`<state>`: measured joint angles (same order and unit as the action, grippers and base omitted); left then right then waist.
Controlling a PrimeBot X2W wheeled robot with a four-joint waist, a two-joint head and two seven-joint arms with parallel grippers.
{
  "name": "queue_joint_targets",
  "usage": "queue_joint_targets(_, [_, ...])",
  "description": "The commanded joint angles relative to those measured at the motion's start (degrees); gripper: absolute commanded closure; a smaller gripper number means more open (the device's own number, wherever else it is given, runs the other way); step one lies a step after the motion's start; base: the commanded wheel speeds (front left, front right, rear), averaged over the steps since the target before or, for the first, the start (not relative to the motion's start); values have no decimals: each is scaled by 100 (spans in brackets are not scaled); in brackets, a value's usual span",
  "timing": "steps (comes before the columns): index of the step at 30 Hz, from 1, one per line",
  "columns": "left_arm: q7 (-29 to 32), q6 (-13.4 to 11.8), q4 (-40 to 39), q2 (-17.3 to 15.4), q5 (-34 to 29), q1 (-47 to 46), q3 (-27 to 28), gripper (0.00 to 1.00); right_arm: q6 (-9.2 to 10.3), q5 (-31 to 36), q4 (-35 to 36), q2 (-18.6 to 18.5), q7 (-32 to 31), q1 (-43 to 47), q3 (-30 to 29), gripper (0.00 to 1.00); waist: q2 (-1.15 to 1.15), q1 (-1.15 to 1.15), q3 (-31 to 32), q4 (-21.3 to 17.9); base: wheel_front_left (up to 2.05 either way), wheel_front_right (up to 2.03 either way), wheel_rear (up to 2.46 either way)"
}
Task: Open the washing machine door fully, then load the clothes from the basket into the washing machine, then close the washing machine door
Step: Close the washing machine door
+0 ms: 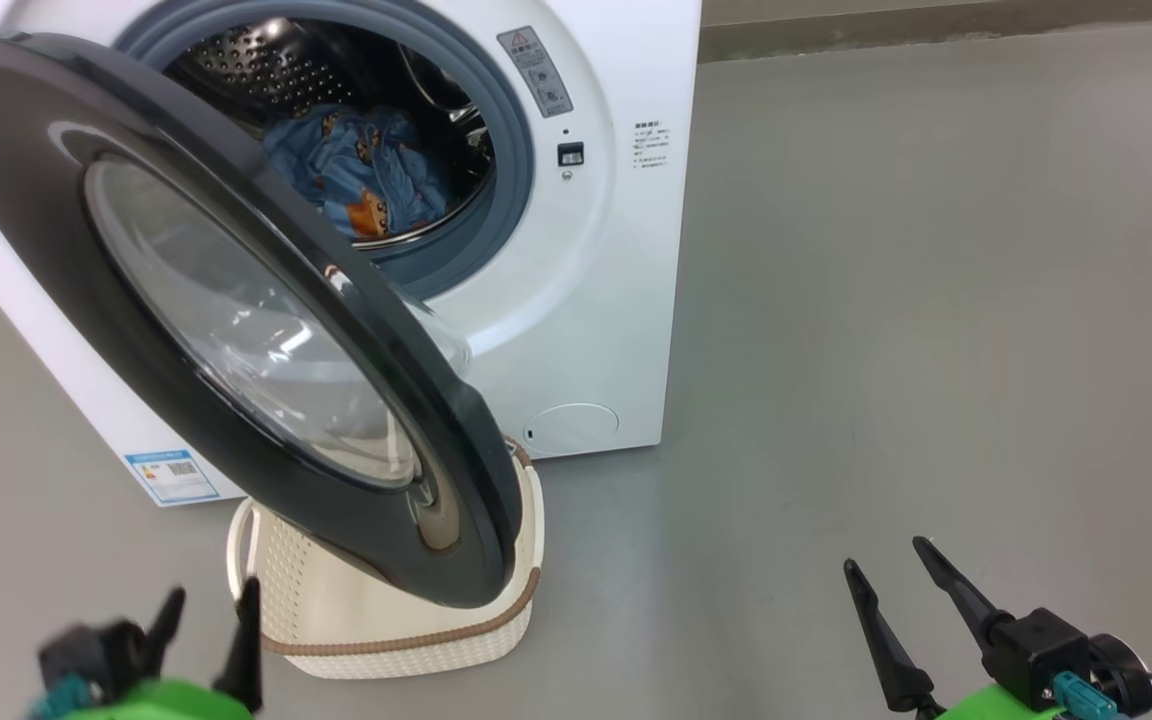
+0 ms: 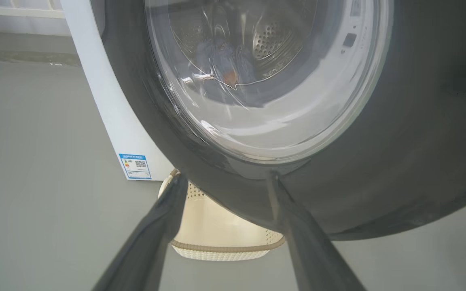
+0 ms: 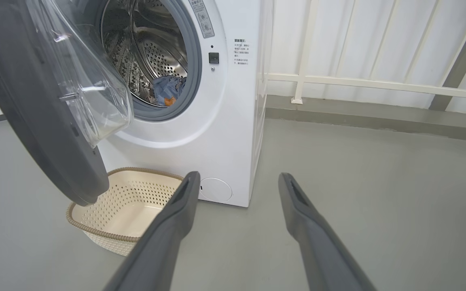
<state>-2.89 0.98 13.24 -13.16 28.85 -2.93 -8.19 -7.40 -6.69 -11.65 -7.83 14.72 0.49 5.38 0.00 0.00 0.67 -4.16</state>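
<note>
Before the washing machine (image 1: 576,300), left hand (image 1: 216,588) and right hand (image 1: 884,553) spread empty, clothes (image 1: 361,175) inside.

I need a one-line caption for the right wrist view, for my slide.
Clothes inside the washing machine, basket in front looks empty, door partly open.

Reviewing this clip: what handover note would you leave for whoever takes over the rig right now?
Left gripper: open, fingers spread near the lower rim of the washing machine door, holding nothing.
Right gripper: open and empty, over the floor on the right.
Things: the clothes lie inside the washing machine. The basket sits empty on the floor in front, under the part-open door.
Done: door opened, clothes loaded.
Left: swing the door shut.
</note>
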Motion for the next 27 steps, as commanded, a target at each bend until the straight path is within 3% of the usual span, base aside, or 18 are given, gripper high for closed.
queue_joint_targets(1, [-168,-35,-52,-106,-109,-101,153,0,-9,32,156,-64,28,12,111,0,0,0,2,9,0,0,0])
queue_joint_targets(8, [-940,-53,548,194,-426,74,-136,0,-9,43,196,-64,28,42,52,0,0,0,-22,124,0,0,0])
queue_joint_targets(14, [-1192,-89,609,348,-656,138,-71,0,-9,46,213,-43,28,60,11,0,0,0,-50,184,0,0,0])
queue_joint_targets(19, [-1208,-8,54,534,-1027,508,396,0,-9,51,213,-6,28,126,-107,0,0,0,-45,232,0,0,0])
queue_joint_targets(27, [-1209,267,-100,833,-1318,943,967,0,-9,167,182,66,28,278,-358,0,0,0,-51,314,0,0,0])
